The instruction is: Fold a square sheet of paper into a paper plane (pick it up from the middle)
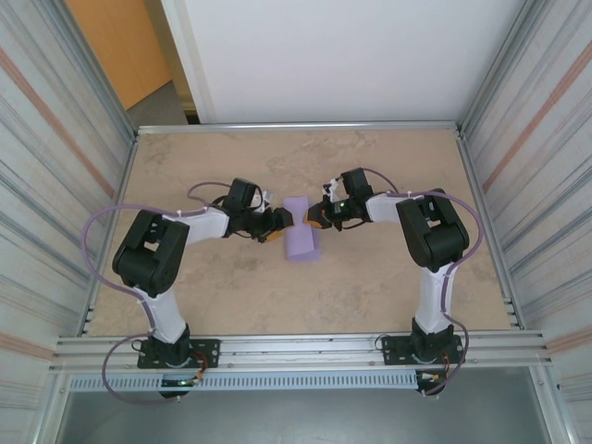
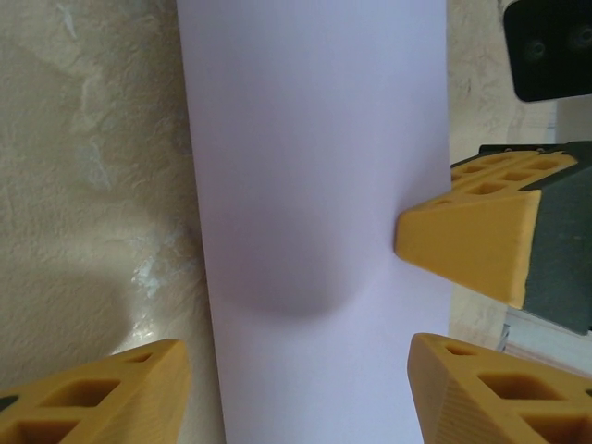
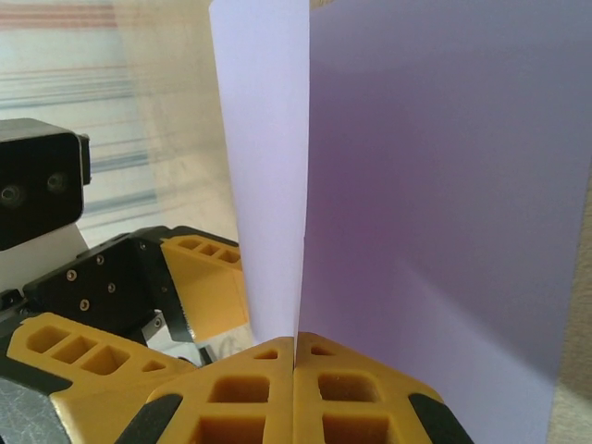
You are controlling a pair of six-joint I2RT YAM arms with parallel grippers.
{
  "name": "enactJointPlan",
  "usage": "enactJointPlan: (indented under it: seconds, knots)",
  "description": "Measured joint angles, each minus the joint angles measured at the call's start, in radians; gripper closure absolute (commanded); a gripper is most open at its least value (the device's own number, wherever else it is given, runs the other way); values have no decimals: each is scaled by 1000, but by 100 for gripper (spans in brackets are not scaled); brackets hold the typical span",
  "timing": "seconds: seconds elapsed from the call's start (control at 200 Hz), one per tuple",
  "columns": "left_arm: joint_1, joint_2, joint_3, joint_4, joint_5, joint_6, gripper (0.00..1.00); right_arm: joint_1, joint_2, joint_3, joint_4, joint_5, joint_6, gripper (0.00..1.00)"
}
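Top external view: the square sheet of paper (image 1: 302, 244), lilac and folded over on itself, lies near the middle of the table (image 1: 388, 296). The left end effector (image 1: 280, 223) sits at the sheet's 10 o'clock and the right end effector (image 1: 315, 218) at its 1 o'clock. In the right wrist view, the right fingers (image 3: 250, 393) are pressed together, pinching the sheet's edge. In the left wrist view, the left fingers (image 2: 102, 398) are spread wide, straddling the sheet.
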Motion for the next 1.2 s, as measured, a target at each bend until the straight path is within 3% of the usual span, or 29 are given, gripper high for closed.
enactJointPlan:
  seconds: [0.827, 1.203]
  knots:
    - [-24, 89, 74, -64, -21, 19, 58, -2, 0, 3, -51, 24, -32, 90]
    - [-43, 121, 158, -192, -77, 23, 62, -8, -2, 8, -92, 69, -55, 70]
